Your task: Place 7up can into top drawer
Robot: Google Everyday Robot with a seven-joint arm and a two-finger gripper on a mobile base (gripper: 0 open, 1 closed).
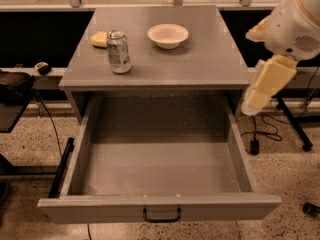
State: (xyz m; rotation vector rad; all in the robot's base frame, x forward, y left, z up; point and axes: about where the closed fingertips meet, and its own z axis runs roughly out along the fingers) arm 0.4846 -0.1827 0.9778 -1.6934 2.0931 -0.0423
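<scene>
The 7up can (118,51) stands upright on the grey cabinet top (200,59), near its left front. The top drawer (160,169) is pulled fully out below it, with a plain grey inside that holds nothing and a black handle (161,215) at the front. My gripper (251,105) hangs at the right of the cabinet, higher than the cabinet top. It is well away from the can and holds nothing that I can see.
A white bowl (168,35) sits on the cabinet top right of the can. A yellow sponge (99,38) lies just behind the can. My white arm joint (295,24) is at the upper right. Cables and a stand leg (295,129) lie on the floor at the right, and a dark object (15,84) is at the left.
</scene>
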